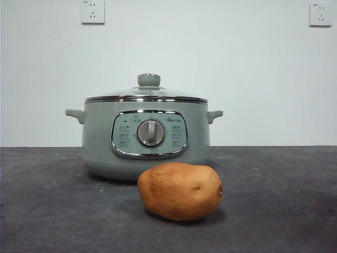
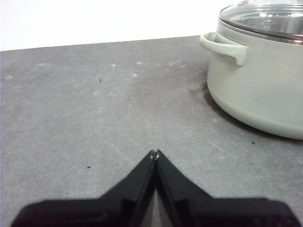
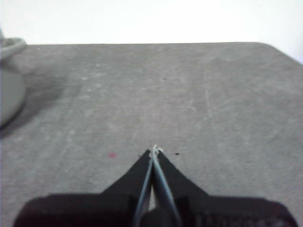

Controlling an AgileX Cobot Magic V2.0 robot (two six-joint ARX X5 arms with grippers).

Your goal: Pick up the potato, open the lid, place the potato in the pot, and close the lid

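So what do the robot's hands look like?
Each one is a pair of flat black jaws that taper to a sharp point, like a bird's beak, rising from a wide black base. The left gripper looks plain matte black. The right gripper is the same shape, with pale, slightly bluish inner edges and a small whitish fleck at the very tip. No cables or markings show.

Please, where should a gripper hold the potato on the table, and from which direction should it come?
Likely from above, closing across the short middle of the potato. It lies on its side before the pot, long axis running sideways in the front view, so the narrower width probably fits the jaws better. The top is unobstructed; the skin looks smooth, so grip centrally.
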